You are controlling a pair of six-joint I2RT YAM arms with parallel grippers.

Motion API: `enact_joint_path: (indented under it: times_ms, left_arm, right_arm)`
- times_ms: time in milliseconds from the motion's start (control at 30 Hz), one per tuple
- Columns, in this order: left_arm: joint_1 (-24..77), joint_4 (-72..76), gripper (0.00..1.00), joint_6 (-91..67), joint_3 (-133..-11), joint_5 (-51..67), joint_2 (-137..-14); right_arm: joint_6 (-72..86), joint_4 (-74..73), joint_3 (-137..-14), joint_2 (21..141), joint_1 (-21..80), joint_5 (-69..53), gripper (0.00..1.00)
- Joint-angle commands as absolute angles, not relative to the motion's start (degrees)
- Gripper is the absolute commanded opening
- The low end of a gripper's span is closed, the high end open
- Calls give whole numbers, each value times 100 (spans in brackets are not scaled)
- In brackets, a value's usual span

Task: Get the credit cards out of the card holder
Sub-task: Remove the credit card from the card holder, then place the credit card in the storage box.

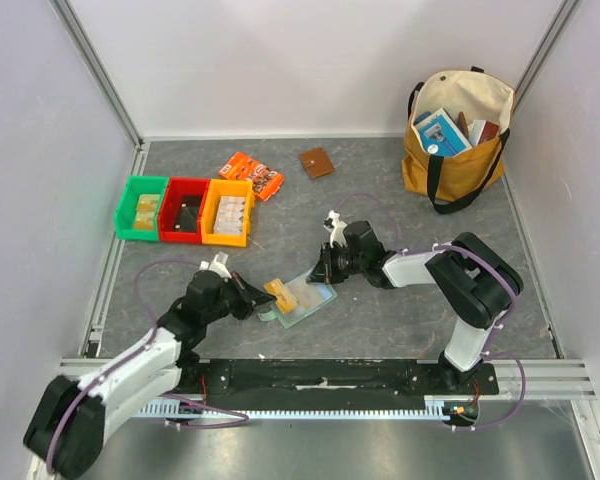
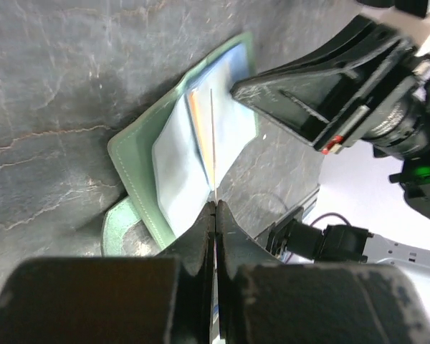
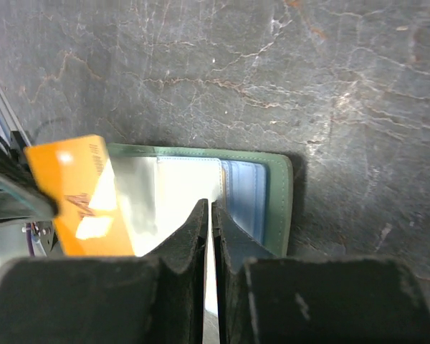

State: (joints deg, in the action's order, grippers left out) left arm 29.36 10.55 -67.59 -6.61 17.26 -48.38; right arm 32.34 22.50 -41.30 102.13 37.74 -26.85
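The grey worktop [image 1: 380, 320] carries a tan bag [image 1: 460, 130] in the far right corner and a row of three bins [image 1: 190, 181] on the far left. The open green card holder [image 1: 310, 298] lies flat in the middle, between the two arms.

The task looks to be in its first extraction. The left fingers [image 1: 262, 300] are pressed together on an orange card [image 1: 279, 291], which is lifted over the holder's near-left end. Whether its far edge is fully out of the sleeve I cannot tell. The right fingers [image 1: 320, 275] sit on the holder's other side, nearly together. Setting this card down and emptying the remaining sleeves is left.

The overhead view gives the layout and also shows the orange card in the left fingers. The left wrist view shows the card edge-on as a thin line running from the left fingers [image 2: 214, 208]. It also shows a coloured strip in the sleeves, possibly another card. The right wrist view shows the card's [image 3: 79, 197] broad face. It also shows a thin pale sliver between the right fingers [image 3: 208, 208], apparently a clear leaf of the holder [image 3: 276, 193] being pinched.
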Motion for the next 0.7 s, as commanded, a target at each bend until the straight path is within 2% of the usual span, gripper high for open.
enact_joint_path:
  times_ms: [0,167,267,433,600,667]
  left_arm:
    - [2795,-710,2,-6293,-1072,950,-3685]
    - [2497,-870,2,-6109,-1484,914,-3348]
    - [2172,-870,2,-5881,-1958,993,-3681]
    - [1101,-686,2,-5502,-2829,1642,-4490]
    - [-560,-440,2,-5370,-3330,2415,-4947]
    - [-1262,-300,2,-5396,-3419,2618,-5097]
  right_arm:
    - [2997,1503,-3981,10169,3630,-1925,12]
    - [2988,1538,-4052,9748,3603,-1960,15]
    - [2901,1442,-4104,9239,3603,-1951,23]
    - [2602,985,-4157,8106,3604,-1557,46]
    - [2400,519,-4026,7200,3595,-1056,75]
    - [2364,440,-3868,6874,3595,-915,82]
